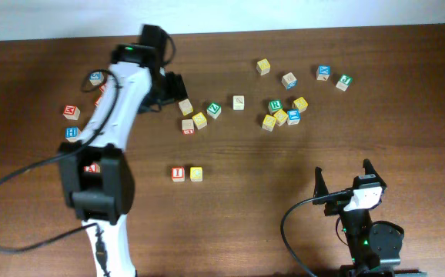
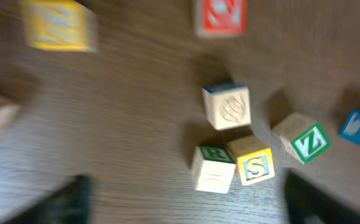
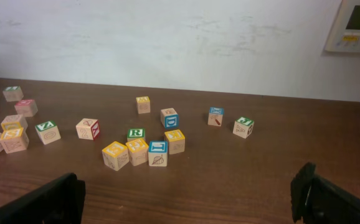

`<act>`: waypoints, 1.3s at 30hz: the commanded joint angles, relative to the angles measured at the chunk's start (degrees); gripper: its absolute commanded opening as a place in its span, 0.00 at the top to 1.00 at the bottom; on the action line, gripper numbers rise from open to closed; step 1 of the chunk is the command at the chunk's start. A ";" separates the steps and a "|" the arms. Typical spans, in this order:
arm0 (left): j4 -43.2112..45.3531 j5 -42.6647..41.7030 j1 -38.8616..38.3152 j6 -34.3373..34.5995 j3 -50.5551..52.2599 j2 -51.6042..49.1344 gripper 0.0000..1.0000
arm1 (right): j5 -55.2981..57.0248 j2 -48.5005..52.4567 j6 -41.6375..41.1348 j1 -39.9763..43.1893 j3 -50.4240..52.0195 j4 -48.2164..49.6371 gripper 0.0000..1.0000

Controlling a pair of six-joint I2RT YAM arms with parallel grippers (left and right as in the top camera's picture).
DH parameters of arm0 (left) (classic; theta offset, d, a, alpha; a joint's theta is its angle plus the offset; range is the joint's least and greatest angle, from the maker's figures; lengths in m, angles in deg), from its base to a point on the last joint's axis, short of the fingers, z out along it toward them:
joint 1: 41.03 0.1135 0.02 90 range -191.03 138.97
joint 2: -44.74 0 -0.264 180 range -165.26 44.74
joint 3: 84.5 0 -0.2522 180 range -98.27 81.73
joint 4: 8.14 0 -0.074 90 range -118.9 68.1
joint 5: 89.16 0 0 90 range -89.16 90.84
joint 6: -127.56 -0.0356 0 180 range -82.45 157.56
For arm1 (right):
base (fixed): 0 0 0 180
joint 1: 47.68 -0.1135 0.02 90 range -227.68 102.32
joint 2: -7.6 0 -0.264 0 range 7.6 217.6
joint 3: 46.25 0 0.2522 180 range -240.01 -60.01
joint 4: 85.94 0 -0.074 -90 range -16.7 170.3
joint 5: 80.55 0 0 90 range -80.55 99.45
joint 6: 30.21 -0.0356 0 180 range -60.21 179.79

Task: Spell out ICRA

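A red-lettered I block (image 1: 178, 174) and a yellow block (image 1: 196, 174) sit side by side at the table's middle front. My left gripper (image 1: 172, 88) is open and empty at the back left, beside a loose cluster of blocks (image 1: 199, 120). The left wrist view is blurred. It shows the open fingers (image 2: 186, 208) just short of a green R block (image 2: 212, 168) and a yellow S block (image 2: 255, 165), with a green Z block (image 2: 304, 140) to the right. My right gripper (image 1: 344, 181) is open and empty at the front right; it also shows in the right wrist view (image 3: 186, 199).
More letter blocks lie at the back right (image 1: 282, 115), in a tight group (image 3: 139, 151) seen from the right wrist. Others lie at the far left (image 1: 71, 112). The left arm (image 1: 103, 146) stretches across the table's left side. A white wall stands behind the table.
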 commanded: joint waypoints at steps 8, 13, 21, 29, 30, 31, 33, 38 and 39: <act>-7.41 1.14 13.57 -0.13 -1.49 4.92 0.01 | -28.50 -0.42 -23.89 -0.44 0.31 5.55 0.02; -7.41 1.11 13.57 -0.13 -1.49 4.92 0.01 | -30.12 -0.26 -36.26 -0.42 -0.15 33.68 0.02; -7.41 1.11 13.57 -0.13 -1.49 4.92 0.01 | -25.88 24.13 -17.44 -0.22 -34.77 14.01 0.02; -7.41 1.14 13.57 -0.13 -1.49 4.92 0.01 | -20.22 78.66 3.34 -8.22 -92.70 -45.83 0.02; -7.41 1.14 13.57 -0.13 -1.49 4.92 0.01 | -15.78 83.80 3.50 -10.21 -98.09 -51.15 0.02; -7.39 1.14 13.57 -0.13 -1.49 4.92 0.01 | -11.72 89.83 3.58 -12.20 -104.32 -56.94 0.02; -7.39 1.14 13.57 -0.13 -1.49 4.92 0.01 | -11.10 99.49 5.20 -14.47 -112.91 -64.00 0.02; -7.41 1.14 13.57 -0.13 -1.49 4.92 0.01 | -19.04 113.85 4.92 -16.39 -117.18 -64.15 0.02; -7.41 1.11 13.57 -0.13 -1.49 4.92 0.01 | -17.59 115.78 3.58 -16.39 -117.18 -63.21 0.01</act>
